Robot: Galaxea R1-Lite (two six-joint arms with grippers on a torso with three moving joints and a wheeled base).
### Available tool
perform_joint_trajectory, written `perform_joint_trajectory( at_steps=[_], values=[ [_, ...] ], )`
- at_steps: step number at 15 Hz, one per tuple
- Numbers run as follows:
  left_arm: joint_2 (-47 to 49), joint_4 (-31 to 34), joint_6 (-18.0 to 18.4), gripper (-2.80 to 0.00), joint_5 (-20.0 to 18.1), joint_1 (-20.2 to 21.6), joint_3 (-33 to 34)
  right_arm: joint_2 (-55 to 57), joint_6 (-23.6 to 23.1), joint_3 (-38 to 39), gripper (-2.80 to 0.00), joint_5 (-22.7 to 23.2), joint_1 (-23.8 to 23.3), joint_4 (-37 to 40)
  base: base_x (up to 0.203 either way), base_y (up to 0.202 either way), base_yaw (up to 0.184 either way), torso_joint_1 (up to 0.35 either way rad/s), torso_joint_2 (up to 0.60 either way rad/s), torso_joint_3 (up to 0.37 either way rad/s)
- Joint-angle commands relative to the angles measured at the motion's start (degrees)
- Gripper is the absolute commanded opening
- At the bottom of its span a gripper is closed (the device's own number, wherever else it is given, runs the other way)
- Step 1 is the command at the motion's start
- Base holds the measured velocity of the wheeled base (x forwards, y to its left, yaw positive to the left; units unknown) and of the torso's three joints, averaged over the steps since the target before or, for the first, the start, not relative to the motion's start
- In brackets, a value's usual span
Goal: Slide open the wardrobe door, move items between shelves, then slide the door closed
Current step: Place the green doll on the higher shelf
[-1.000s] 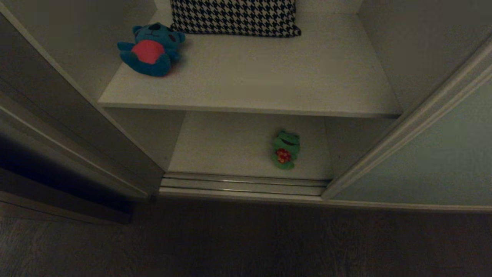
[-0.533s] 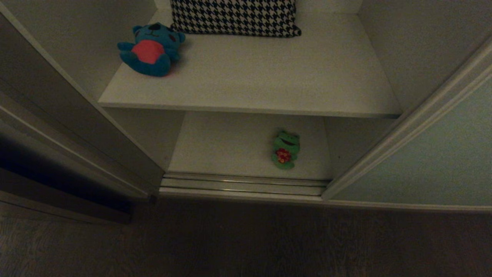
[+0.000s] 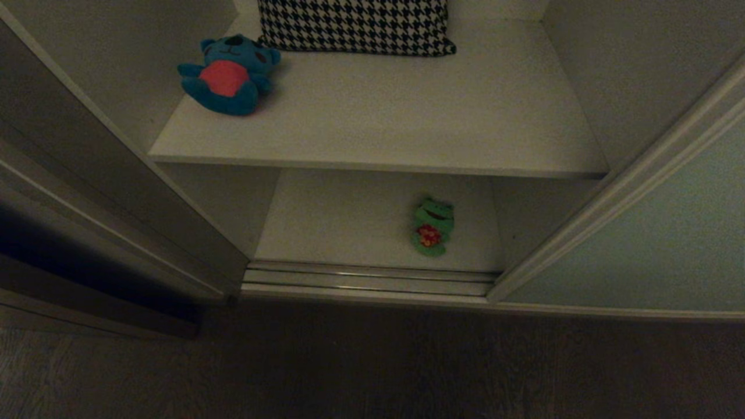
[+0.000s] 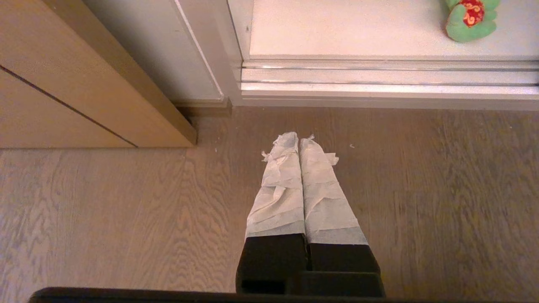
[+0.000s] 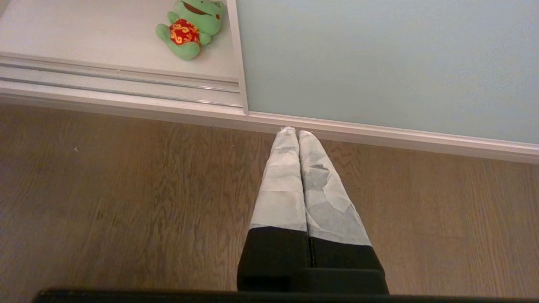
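The pale grey-green sliding wardrobe door [image 3: 657, 244] [image 5: 379, 63] stands slid to the right, leaving the wardrobe open. A teal-blue bear [image 3: 228, 74] with a red belly lies at the left of the upper white shelf [image 3: 407, 116]. A green frog [image 3: 432, 226] [image 5: 191, 27] [image 4: 469, 19] in red clothing lies on the lower shelf [image 3: 337, 221], near the door's edge. My left gripper [image 4: 298, 141] hangs shut and empty over the wooden floor before the track. My right gripper [image 5: 293, 131], also shut and empty, points at the door's bottom rail. Neither arm shows in the head view.
A black-and-white houndstooth cushion [image 3: 355, 26] lies at the back of the upper shelf. A metal sliding track [image 3: 366, 279] runs along the wardrobe's front. A wooden side panel [image 4: 84, 84] stands at the left. Wooden floor [image 3: 372, 366] spreads in front.
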Motion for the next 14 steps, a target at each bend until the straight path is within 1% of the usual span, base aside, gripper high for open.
perform_joint_trajectory(
  at_steps=[1, 14],
  values=[
    [0.24, 0.01, 0.02, -2.8, 0.0, -0.02, 0.0, -0.19, -0.02, 0.0, -2.8, 0.0, 0.04, -0.04, 0.0, 0.0, 0.0, 0.0, 0.0, 0.0],
    [0.24, 0.01, 0.02, -2.8, 0.0, -0.02, 0.0, -0.19, -0.02, 0.0, -2.8, 0.0, 0.04, -0.04, 0.0, 0.0, 0.0, 0.0, 0.0, 0.0]
  ],
)
